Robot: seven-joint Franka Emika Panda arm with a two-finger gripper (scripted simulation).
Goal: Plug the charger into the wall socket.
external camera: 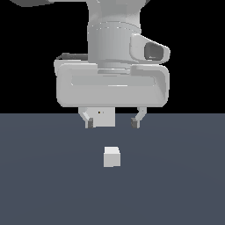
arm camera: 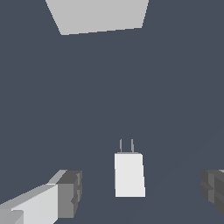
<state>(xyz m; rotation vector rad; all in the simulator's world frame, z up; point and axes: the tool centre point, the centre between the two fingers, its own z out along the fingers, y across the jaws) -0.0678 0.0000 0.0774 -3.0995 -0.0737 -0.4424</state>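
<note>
Hovering wide-open gripper (external camera: 113, 122) above small white-grey cube charger (external camera: 112, 157), prongs pointing toward flat white-grey square wall socket (arm camera: 99, 15), lining up for grasping.

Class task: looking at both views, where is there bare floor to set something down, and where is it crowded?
Bare floor lies on either side of the charger in the exterior view, and in the wrist view across the stretch between its prongs and the wall socket. It is crowded only around the charger, where the open hand hangs above with a finger on each side.
</note>
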